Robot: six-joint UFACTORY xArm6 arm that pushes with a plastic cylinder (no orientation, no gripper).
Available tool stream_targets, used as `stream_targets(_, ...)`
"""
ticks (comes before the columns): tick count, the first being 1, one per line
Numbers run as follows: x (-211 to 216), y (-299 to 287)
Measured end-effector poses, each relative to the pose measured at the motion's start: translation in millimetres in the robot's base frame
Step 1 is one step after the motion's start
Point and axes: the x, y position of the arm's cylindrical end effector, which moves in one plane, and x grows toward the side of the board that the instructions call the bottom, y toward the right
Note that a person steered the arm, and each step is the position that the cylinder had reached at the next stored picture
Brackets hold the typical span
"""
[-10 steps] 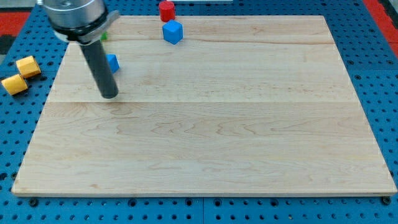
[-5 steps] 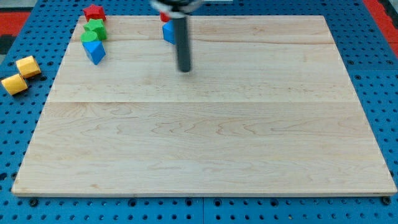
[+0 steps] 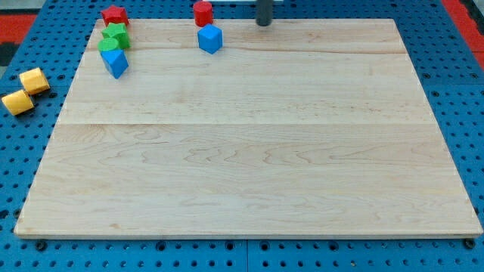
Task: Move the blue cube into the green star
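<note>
straight dark grey rod, round section, my tip blunt

Legible markings: none. No text, label, brand, number or sign is found on the desk, on the coloured blocks, or on the surrounding perforated blue surface.

Wooden bench lying flat on blue pegboard. Blue cube sitting near bench's 12 o'clock edge, red cylinder just beyond it at 12. Green star sitting at bench's 10 o'clock corner, red block touching at its 12, blue wedge touching at its 6. Two yellow blocks lying off bench at 9 o'clock.
</note>
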Motion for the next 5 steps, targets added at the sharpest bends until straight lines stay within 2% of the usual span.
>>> stream_targets(1, 25.1, -1.0)
stream_targets(2, 31.9, -58.9)
stream_targets(3, 48.7, -93.3)
stream_targets(4, 77.6, -59.2)
stream_targets(5, 57.6, -129.2)
